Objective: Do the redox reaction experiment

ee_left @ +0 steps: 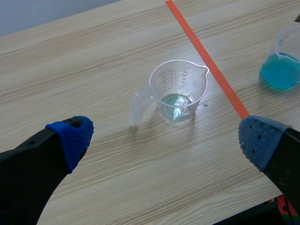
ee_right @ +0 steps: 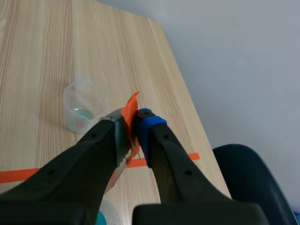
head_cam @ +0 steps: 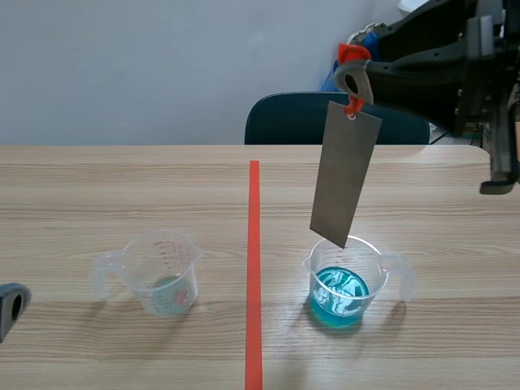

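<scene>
Pinching half-hidden orange tab [ee_right: 131, 108] of metal strip [head_cam: 344, 183], right jaws; left jaws spread.

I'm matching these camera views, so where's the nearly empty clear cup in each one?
Scene view: the cup on the left arm's side of the tape line.
Left wrist view: cup ahead of the open left gripper, beside the tape line.
Right wrist view: cup ahead of the right gripper, beyond the tape line.
Shared landmark: tape line.
</scene>
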Motion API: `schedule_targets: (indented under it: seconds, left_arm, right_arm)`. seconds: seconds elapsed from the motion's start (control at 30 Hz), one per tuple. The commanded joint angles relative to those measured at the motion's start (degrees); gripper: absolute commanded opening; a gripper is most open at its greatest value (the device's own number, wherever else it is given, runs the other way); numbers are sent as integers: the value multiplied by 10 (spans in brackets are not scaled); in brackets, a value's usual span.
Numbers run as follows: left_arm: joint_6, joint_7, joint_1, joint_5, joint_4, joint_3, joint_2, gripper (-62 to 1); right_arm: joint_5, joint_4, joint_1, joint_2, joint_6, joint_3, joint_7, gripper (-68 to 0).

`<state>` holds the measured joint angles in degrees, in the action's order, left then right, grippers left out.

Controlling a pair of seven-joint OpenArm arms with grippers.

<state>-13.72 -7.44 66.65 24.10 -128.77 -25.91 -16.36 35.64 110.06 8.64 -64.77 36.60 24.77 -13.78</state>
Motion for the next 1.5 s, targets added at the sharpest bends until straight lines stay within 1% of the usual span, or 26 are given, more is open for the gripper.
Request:
schedule_targets:
  seconds: [0.0, 0.03, 0.1, 0.33, 0.47, 0.77, 0.97, 1.47]
  left_arm:
    - [-1, 7, -2, 3, -6, 2, 1, 14]
    - [-1, 7, -2, 3, -6, 2, 1, 14]
    - [-1, 8, -2, 3, -6, 2, 1, 14]
    - [-1, 8, -2, 3, -6, 2, 1, 14]
    - [-1, 8, -2, 3, -6, 2, 1, 14]
    - [-1, 8, -2, 3, -6, 2, 1, 14]
    - [-1, 8, -2, 3, -6, 2, 1, 14]
    - [-1, 8, -2, 3, -6, 2, 1, 14]
  right_arm:
    - [10, 9, -5, -7, 10, -17, -16, -667]
    - [10, 9, -15, -10, 17, -25, -20, -667]
    - [10, 9, -32, -15, 25, -40, -24, -667]
    - [2, 8, -67, -16, 27, -69, -25, -667]
    - [-9, 8, -68, -16, 27, -69, -27, -667]
    - [-11, 8, -67, -16, 27, -69, -38, -667]
    - [-31, 8, -67, -16, 27, -69, -51, -667]
    - [-35, 8, -67, -12, 26, -69, -53, -667]
